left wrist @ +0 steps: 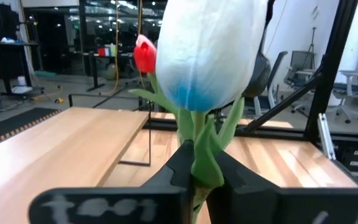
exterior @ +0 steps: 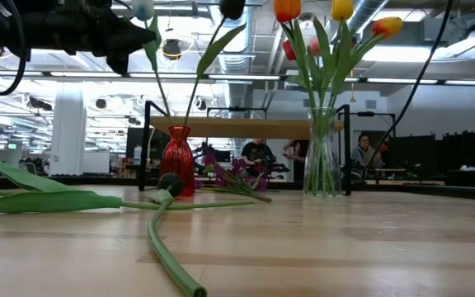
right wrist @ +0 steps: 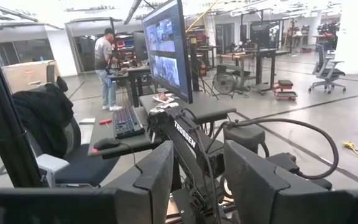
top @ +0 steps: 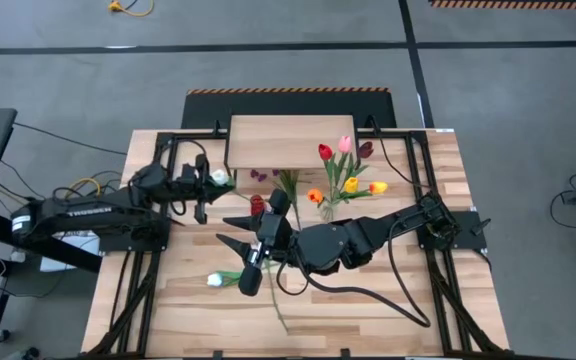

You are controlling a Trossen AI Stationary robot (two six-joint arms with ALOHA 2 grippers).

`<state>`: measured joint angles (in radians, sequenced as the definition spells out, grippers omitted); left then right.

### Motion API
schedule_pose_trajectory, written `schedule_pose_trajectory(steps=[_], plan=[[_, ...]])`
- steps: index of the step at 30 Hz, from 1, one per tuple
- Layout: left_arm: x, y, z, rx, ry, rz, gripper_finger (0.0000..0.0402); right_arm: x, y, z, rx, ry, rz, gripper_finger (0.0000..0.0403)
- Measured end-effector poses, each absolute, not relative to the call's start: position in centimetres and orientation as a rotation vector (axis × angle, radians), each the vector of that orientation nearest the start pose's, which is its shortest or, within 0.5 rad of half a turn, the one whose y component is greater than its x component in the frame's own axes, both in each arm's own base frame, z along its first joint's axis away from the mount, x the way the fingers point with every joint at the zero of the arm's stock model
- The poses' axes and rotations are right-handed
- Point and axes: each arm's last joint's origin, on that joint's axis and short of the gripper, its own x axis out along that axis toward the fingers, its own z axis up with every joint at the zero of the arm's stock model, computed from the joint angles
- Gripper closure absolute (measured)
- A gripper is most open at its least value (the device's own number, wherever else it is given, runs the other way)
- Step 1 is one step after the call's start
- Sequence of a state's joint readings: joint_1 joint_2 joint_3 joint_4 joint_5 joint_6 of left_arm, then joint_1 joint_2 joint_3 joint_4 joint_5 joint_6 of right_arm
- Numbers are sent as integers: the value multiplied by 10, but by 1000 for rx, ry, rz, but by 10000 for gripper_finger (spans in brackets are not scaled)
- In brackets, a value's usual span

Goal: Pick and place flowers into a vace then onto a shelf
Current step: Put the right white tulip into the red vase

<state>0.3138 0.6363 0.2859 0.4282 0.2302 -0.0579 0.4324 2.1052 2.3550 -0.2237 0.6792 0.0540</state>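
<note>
I am pinching my left gripper (left wrist: 194, 171) tightly around the green stem of a white tulip (left wrist: 213, 53), holding it up just above the red vase (top: 257, 206), a little left of the centre of the overhead frame. My right gripper (right wrist: 197, 168) is standing partly open with nothing between its fingers, hovering over the middle of the table (top: 418, 300). Upper centre in the overhead frame, the shelf (top: 288, 142) is sitting at the table's far edge. Just in front of its right end, a clear vase (exterior: 323, 153) is holding red, pink, orange and yellow tulips. Another white tulip (top: 215, 280) is lying flat on the table, lower left of centre.
</note>
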Motion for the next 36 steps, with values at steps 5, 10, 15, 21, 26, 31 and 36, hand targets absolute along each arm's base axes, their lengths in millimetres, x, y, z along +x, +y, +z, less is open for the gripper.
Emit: schedule_pose_trajectory(steps=[5,10,15,21,26,31,36], plan=[[154,44,234,-61,-38,107,377,432,179,452,68,-29,-246,267],[160,47,227,-120,5,138,342,432,179,452,67,-29,-247,261],[163,47,224,-158,19,137,287,432,179,452,67,-29,-247,258],[163,46,218,-178,85,102,236,432,179,452,67,-29,-247,259],[162,46,216,-181,217,104,226,432,179,452,67,-29,-247,261],[162,47,228,-136,323,141,225,432,179,452,66,-28,-247,258],[159,50,244,-64,419,243,225,432,179,452,61,-28,-247,254]])
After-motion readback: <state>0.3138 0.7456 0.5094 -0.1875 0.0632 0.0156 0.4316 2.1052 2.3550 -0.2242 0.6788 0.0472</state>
